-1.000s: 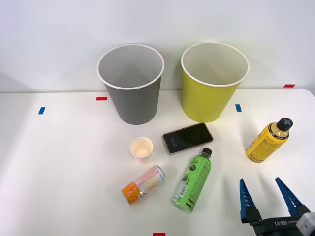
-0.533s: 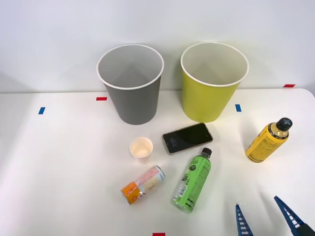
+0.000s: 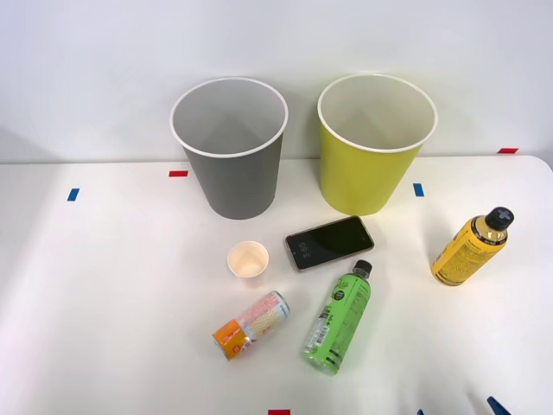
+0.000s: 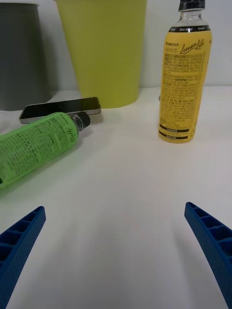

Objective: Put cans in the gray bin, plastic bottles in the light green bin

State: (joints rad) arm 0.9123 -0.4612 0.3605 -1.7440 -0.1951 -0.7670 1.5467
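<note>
Sorting not yet begun, by the look of it. Right gripper spread wide, holding nothing, low over the table. Yellow-orange bottle upright at 4 o'clock from the light green bin. Next: probably advancing, closing around it.

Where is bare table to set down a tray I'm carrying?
The white table is bare left of the cream paper cup and dark gray bin. Crowded: black phone, lying green bottle and printed can mid-table; upright yellow-orange bottle at right.
</note>
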